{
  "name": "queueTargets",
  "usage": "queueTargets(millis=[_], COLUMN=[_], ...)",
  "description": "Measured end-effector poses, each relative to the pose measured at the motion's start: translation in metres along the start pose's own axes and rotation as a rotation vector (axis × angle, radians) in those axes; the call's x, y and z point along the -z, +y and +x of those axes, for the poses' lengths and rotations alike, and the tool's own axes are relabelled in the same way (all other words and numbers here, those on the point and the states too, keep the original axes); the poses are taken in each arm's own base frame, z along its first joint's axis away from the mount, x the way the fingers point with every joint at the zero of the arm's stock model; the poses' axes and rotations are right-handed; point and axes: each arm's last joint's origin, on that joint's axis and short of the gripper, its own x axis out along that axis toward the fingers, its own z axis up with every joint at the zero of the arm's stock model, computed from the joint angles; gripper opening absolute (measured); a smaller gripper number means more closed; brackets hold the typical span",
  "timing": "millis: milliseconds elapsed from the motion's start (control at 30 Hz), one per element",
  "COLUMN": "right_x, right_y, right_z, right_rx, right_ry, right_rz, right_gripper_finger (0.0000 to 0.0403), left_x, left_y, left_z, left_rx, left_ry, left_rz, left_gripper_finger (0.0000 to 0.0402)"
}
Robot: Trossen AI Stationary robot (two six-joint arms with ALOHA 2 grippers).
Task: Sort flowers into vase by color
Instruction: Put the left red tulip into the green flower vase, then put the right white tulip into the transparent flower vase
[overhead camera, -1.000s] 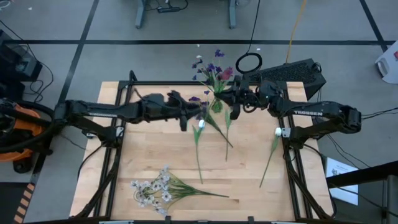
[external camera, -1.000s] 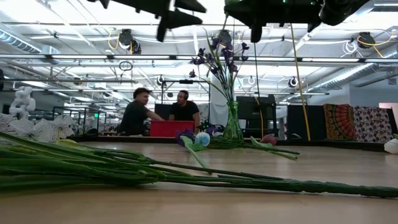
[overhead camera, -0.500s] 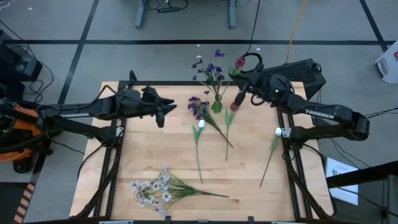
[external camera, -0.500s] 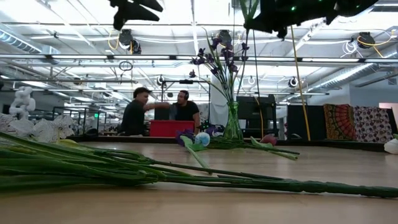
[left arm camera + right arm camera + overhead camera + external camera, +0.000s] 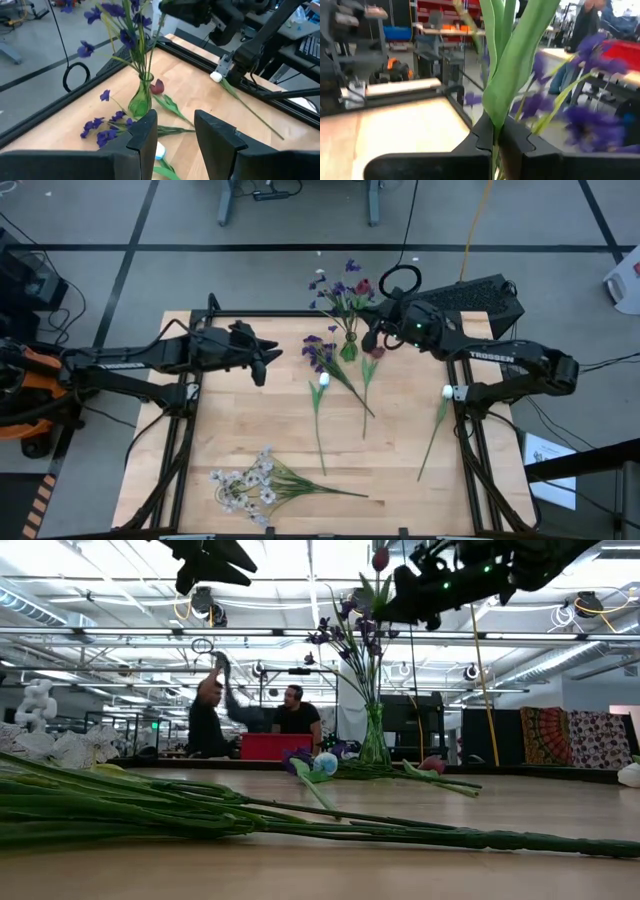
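Note:
A green glass vase (image 5: 348, 350) stands at the table's far middle and holds purple-blue sprays (image 5: 338, 288). My right gripper (image 5: 374, 336) is raised just right of the vase and shut on a flower with a dark red bud (image 5: 380, 558). My left gripper (image 5: 268, 358) is open and empty, raised left of the vase. On the table lie a purple spray (image 5: 320, 350), a second red bud (image 5: 157, 86), two white-budded stems (image 5: 322, 382) (image 5: 445, 392) and a white blossom spray (image 5: 245, 485). My right gripper pinches the red-bud flower's green stem, at the base of its long leaves (image 5: 493, 131), between its two fingers. The flower stands nearly upright, bud on top, lifted clear of the table. Whether its lower end is in the vase, I cannot tell.
The table has a black frame along its far edge (image 5: 260, 314). A black box (image 5: 470, 298) lies beyond the far right corner. People (image 5: 210, 715) move in the room behind the table. The purple spray and a white-budded stem lie between the vase and the white blossom spray.
My left gripper has drawn back from beside the vase toward the table's left edge, open. My right gripper, still shut on the red-bud flower, has shifted a little toward the table's far edge, and the flower has swung upright, so its bud now shows at the top of the low view.

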Motion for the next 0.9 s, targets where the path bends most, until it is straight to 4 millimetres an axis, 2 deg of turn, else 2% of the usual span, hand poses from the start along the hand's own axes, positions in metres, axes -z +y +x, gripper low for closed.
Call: queueTargets(millis=[200, 400, 667, 767, 900], right_x=[0.024, 0.026, 0.009, 0.002, -0.002], right_y=[0.003, 0.002, -0.003, -0.006, -0.009], right_z=[0.017, 0.010, -0.027, -0.048, -0.077], right_rx=[0.023, 0.025, 0.022, 0.025, 0.049], right_ry=[0.106, 0.183, 0.247, 0.281, 0.347], right_rz=[0.042, 0.058, 0.061, 0.092, 0.230], right_gripper_finger=[0.0022, 0.0074, 0.0153, 0.0168, 0.0171], left_x=[0.000, 0.000, 0.000, 0.000, 0.000], left_y=[0.000, 0.000, 0.000, 0.000, 0.000], left_z=[0.000, 0.000, 0.000, 0.000, 0.000], left_rx=[-0.003, -0.003, -0.002, -0.002, -0.002], left_ry=[-0.001, -0.002, -0.002, -0.002, -0.002], left_rz=[-0.017, -0.018, -0.018, -0.018, -0.018], left_gripper_finger=[0.0136, 0.0136, 0.0136, 0.0136, 0.0136])
